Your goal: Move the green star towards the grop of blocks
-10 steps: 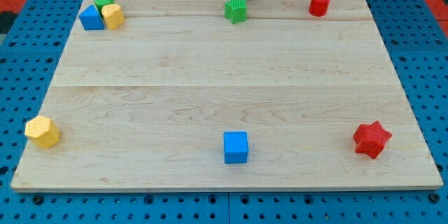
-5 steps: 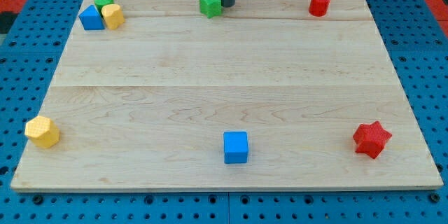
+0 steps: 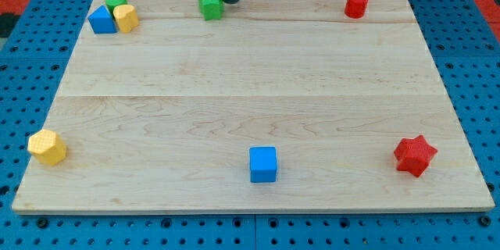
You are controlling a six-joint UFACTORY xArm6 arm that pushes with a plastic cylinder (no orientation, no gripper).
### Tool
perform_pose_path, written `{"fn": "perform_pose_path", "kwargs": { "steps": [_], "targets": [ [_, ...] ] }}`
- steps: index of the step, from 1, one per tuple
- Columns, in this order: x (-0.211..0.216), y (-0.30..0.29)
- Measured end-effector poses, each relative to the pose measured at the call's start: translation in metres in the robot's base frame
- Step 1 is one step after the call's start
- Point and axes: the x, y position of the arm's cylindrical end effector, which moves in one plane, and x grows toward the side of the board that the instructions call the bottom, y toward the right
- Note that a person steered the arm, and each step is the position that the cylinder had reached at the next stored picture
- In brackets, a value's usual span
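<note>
The green star (image 3: 210, 5) lies near the board's top edge, left of centre. My tip (image 3: 231, 0) stands right against the star's right side. The group of blocks sits at the top left corner: a green block (image 3: 116, 1), a blue block (image 3: 101, 20) and a yellow block (image 3: 126, 18), packed together. The star is about a hundred pixels to the right of that group.
A red cylinder (image 3: 356, 4) stands at the top right. A red star (image 3: 414, 155) lies at the bottom right, a blue cube (image 3: 263, 164) at the bottom centre and a yellow block (image 3: 48, 147) at the bottom left. All rest on the wooden board (image 3: 250, 86).
My tip has moved in beside the green star and pushed it to the view's left along the top edge, closer to the group. The other blocks have not moved.
</note>
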Motion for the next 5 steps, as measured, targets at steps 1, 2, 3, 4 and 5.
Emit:
{"fn": "perform_pose_path", "kwargs": {
  "steps": [1, 2, 3, 4, 5],
  "targets": [
    [0.004, -0.034],
    [0.004, -0.008],
    [0.021, 0.013],
    [0.042, -0.01],
    [0.046, -0.046]
  ]
}}
